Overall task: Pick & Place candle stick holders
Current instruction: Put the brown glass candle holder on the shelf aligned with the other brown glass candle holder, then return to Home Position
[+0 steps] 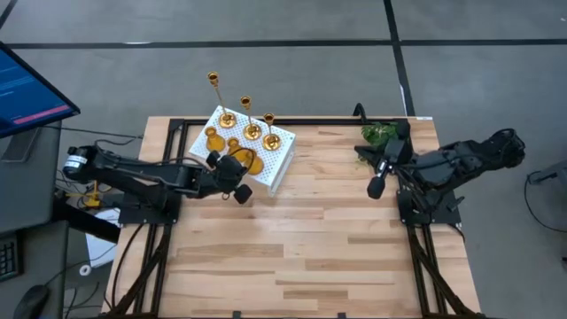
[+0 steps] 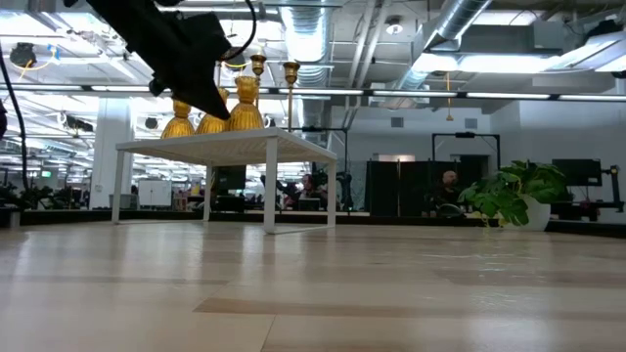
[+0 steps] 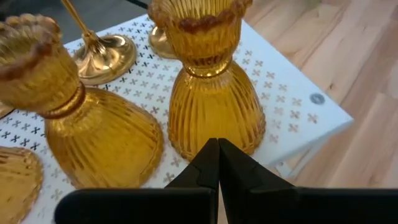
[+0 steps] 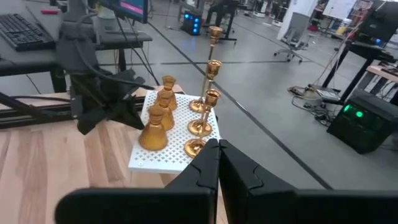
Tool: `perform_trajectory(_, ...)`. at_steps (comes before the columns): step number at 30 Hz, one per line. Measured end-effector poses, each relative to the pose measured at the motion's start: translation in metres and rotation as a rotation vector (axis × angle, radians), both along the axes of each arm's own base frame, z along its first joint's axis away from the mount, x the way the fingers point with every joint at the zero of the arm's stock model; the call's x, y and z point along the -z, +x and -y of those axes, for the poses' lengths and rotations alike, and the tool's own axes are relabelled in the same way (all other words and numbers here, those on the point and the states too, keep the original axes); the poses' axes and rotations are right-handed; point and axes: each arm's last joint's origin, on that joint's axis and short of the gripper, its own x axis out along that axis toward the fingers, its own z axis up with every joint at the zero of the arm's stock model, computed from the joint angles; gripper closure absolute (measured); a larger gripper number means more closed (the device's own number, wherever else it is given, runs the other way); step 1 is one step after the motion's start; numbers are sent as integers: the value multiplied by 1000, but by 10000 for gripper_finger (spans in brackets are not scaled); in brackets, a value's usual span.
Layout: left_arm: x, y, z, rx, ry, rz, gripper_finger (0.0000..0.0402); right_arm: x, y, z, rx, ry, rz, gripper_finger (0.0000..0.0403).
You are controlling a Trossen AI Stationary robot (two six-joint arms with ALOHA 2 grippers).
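A small white perforated stand [image 1: 279, 158] is set near the far edge of the wooden table [image 1: 301, 248], and all six candle holders are carried on its top. The three tall thin-stemmed holders [image 1: 252, 120] are lined up along the stand's far side, on round bases, while the three short bell-shaped holders [image 1: 232, 146] are grouped on its near side (amber and ribbed, as seen up close in the left wrist view). One bell-shaped holder [image 3: 211, 87] is seen just ahead of the left gripper [image 3: 217, 163], with a second one [image 3: 87, 118] close beside it. The left gripper [image 1: 232, 177] is held at the stand's near edge, just beside the short holders, and its jaws are pressed together with nothing between them. The right gripper [image 1: 379, 182] is kept well apart from the stand, over the table's right side; its jaws are likewise clenched on nothing, as the right wrist view shows. A green leafy plant [image 1: 377, 135] is placed at the table's far right corner, well clear of the stand. A monitor [image 1: 27, 93] is seen off the table, beyond the stand's left side.
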Motion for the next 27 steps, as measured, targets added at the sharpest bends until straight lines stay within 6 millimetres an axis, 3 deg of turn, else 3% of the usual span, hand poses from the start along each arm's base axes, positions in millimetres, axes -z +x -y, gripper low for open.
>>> perform_trajectory(15, -4, 6, -1, 15, 22, 44, 400, 0, -1, -2, -15, -12, -7, 403)
perform_trajectory(21, -7, 8, 2, 96, -48, 83, 400, 0, -1, -2, -16, -11, -5, 403)
perform_trajectory(24, -30, -2, 7, 167, -100, 188, 400, -2, -3, -1, -19, -2, 12, 403)
perform_trajectory(27, -64, -25, 11, 238, -90, 324, 400, -9, -15, 5, -46, -12, 32, 403)
